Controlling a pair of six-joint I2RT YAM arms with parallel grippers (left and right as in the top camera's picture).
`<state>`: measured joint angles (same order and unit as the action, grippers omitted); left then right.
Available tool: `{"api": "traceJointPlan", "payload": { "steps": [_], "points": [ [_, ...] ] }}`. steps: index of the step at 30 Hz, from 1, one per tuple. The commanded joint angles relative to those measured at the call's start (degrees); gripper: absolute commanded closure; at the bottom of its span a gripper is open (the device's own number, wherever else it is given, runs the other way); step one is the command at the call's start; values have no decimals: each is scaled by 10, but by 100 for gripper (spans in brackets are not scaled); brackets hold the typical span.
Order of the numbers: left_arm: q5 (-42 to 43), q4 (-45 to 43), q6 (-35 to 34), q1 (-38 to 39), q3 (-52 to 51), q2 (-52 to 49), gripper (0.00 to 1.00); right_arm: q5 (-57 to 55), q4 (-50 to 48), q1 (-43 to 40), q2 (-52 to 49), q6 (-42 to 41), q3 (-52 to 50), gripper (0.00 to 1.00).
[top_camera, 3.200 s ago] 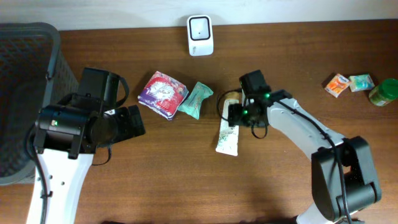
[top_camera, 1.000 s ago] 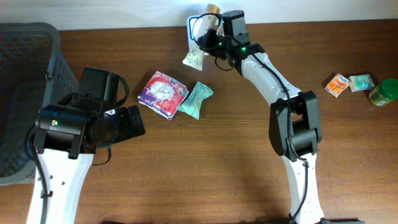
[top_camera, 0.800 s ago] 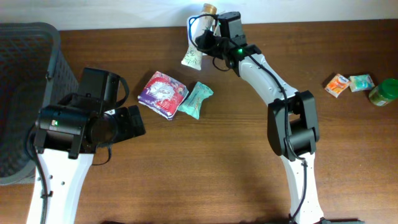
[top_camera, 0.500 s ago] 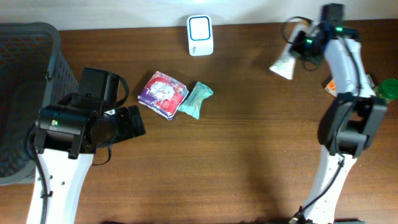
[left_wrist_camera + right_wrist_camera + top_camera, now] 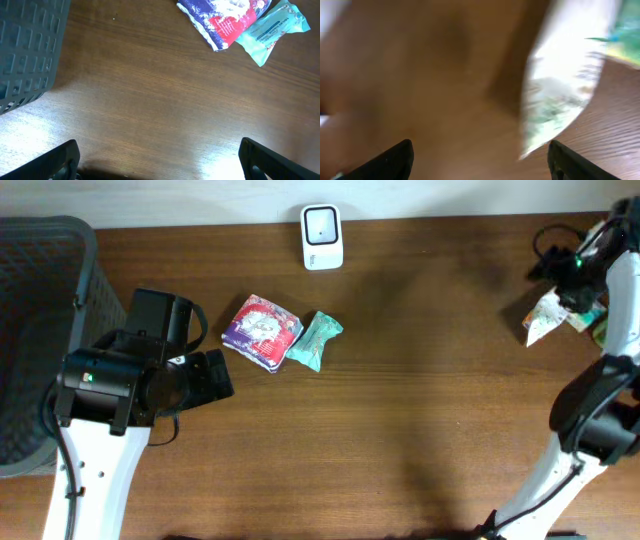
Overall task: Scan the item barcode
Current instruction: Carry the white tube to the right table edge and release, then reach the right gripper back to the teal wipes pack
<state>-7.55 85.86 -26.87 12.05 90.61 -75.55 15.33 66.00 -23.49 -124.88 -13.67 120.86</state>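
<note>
1. Since the frame half a second earlier, the right arm has swung farther toward the table's right edge, carrying the white pouch (image 5: 543,320) away from the back edge. The left arm and the packets have not shifted.
2. The white pouch, the item just scanned, now sits near the right edge of the table (image 5: 400,410), toward the back right corner. It points its narrow end to the front left. Whether it lies flat on the wood cannot be told, because it is blurred.
3. The right pincer (image 5: 481,154) stands wide. Its two fingertips show in the lower corners of the right wrist view, and the blurred pouch is ahead of them, nearer the right-hand one, not clamped between them.
4. The scanner (image 5: 322,235), a small white box with a dark window, stands at the middle of the back edge, well apart from the pouch.
5. The left pincer (image 5: 160,157) is also spread wide and holds nothing, hovering over bare wood.
6. A purple-and-red packet (image 5: 262,330) and a teal packet (image 5: 318,340) lie touching each other left of the table's middle, just ahead of the left pincer.
7. A dark mesh basket (image 5: 40,300) fills the back left corner.
</note>
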Motion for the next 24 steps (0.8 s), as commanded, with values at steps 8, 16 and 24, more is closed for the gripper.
{"api": "traceJointPlan", "payload": {
  "steps": [8, 16, 24],
  "points": [
    [-4, -1, -5, 2, 2, 2, 1, 94, 111, 293, 100, 104, -66, 1],
    [-4, -1, -5, 2, 2, 2, 1, 99, -72, 438, 100, 6, -193, 1],
    [-4, -1, -5, 2, 2, 2, 1, 102, -129, 469, 81, -4, -193, 1]
  ]
}}
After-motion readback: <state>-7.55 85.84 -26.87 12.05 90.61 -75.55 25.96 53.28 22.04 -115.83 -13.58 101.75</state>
